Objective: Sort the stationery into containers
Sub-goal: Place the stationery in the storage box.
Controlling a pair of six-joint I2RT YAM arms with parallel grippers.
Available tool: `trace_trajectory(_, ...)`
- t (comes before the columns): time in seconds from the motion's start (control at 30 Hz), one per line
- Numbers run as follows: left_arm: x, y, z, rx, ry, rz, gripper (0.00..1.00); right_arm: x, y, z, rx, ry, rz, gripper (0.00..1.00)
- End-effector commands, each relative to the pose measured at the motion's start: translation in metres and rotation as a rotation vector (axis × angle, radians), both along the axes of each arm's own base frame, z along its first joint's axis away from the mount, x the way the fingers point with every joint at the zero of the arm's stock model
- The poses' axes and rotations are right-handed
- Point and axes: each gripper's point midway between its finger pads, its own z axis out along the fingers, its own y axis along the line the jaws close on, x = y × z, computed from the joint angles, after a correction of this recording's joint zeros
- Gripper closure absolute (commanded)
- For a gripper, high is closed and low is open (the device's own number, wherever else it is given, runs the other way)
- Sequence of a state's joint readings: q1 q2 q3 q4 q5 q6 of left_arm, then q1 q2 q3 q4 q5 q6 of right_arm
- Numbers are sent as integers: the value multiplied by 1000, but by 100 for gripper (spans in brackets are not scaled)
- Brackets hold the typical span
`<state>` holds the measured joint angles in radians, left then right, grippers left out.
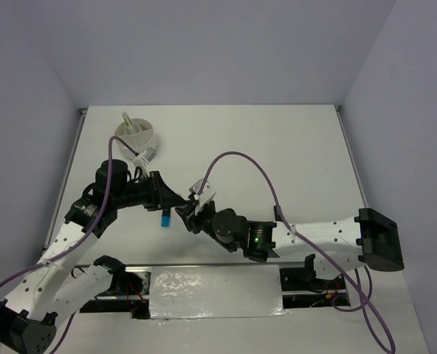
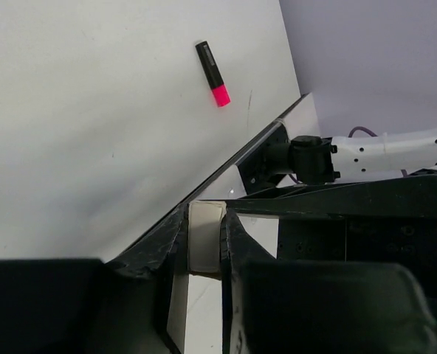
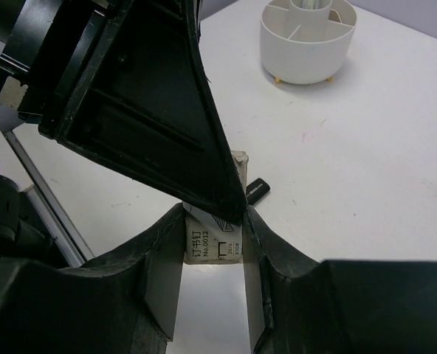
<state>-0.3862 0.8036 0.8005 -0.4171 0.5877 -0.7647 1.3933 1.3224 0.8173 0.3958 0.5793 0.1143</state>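
Observation:
A small white box with a printed label (image 3: 215,242) hangs above the table, pinched from two sides. My right gripper (image 3: 215,221) is shut on its lower part. My left gripper (image 2: 206,215) comes from the opposite side, and its black fingers (image 3: 167,110) press the box (image 2: 206,236) on both faces. In the top view the two grippers (image 1: 180,206) (image 1: 194,214) meet tip to tip at the table's middle, and the box is hidden there. The white divided cup (image 1: 136,137) (image 3: 307,37) stands at the back left with a yellow-green stick (image 1: 128,120) in it. A pink highlighter (image 2: 212,74) lies flat on the table.
A blue marker (image 1: 164,219) lies just below the left gripper. A small black piece (image 3: 257,189) lies on the table behind the box. The metal rail (image 1: 204,267) runs along the near edge.

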Motion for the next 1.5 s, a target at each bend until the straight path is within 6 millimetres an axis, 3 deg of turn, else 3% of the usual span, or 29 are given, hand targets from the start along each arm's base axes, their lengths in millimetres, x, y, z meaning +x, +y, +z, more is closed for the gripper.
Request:
trace_trajectory(0.0,8,-2,24,-10,-72,7,100,0,5,41,86,-40,17,76)
trace_trajectory(0.07,18,4,25,35,-89,58,100,-3,8,37,78,-37,49,59)
trace_trajectory(0.1,28,13,28,88,-116,119,100,-4,8,33,78,-29,51,40)
trace_trajectory(0.13,36,20,27,129,-120,162,100,3,2,30,79,-19,15,1)
trace_trajectory(0.17,45,28,27,177,-135,211,100,6,-3,20,73,15,-12,0)
trace_trajectory(0.2,65,50,25,278,-135,351,100,11,-10,14,73,40,-38,0)
trace_trajectory(0.23,76,62,23,333,-132,421,100,20,-21,16,93,59,-71,0)
trace_trajectory(0.27,86,72,21,376,-124,480,100,20,-30,0,87,102,-85,0)
trace_trajectory(0.3,99,84,27,414,-129,558,100,21,-38,-2,94,110,-99,0)
trace_trajectory(0.33,116,108,12,508,-84,670,100,21,-45,-4,101,116,-112,0)
trace_trajectory(0.4,142,140,4,566,-18,826,100,22,-67,-6,117,134,-152,0)
trace_trajectory(0.5,173,183,7,561,10,1043,100,20,-89,-4,116,150,-185,0)
trace_trajectory(0.53,186,193,-2,575,38,1088,100,19,-92,-3,114,155,-190,0)
trace_trajectory(0.57,199,200,7,541,32,1140,100,18,-99,-5,97,165,-196,0)
trace_trajectory(0.6,209,214,-8,565,84,1181,100,17,-102,-5,90,170,-197,0)
trace_trajectory(0.67,226,226,1,544,80,1257,100,14,-109,-11,58,191,-201,0)
trace_trajectory(0.7,234,234,-7,547,99,1286,100,12,-111,-6,77,197,-202,0)
trace_trajectory(0.83,263,247,-15,441,79,1343,96,4,-118,-4,105,223,-171,0)
trace_trajectory(0.87,270,258,-12,409,81,1375,96,3,-120,-4,107,224,-167,0)
trace_trajectory(0.9,275,260,-24,423,107,1381,95,3,-121,-2,112,222,-168,0)
trace_trajectory(1.07,292,272,-44,403,151,1410,87,3,-131,12,126,209,-176,0)
trace_trajectory(1.2,307,271,-56,353,152,1386,84,3,-134,25,149,183,-168,0)
trace_trajectory(1.37,317,270,-71,314,164,1370,86,5,-134,26,140,176,-177,0)
trace_trajectory(1.47,321,271,-76,320,167,1367,81,7,-133,24,130,176,-177,0)
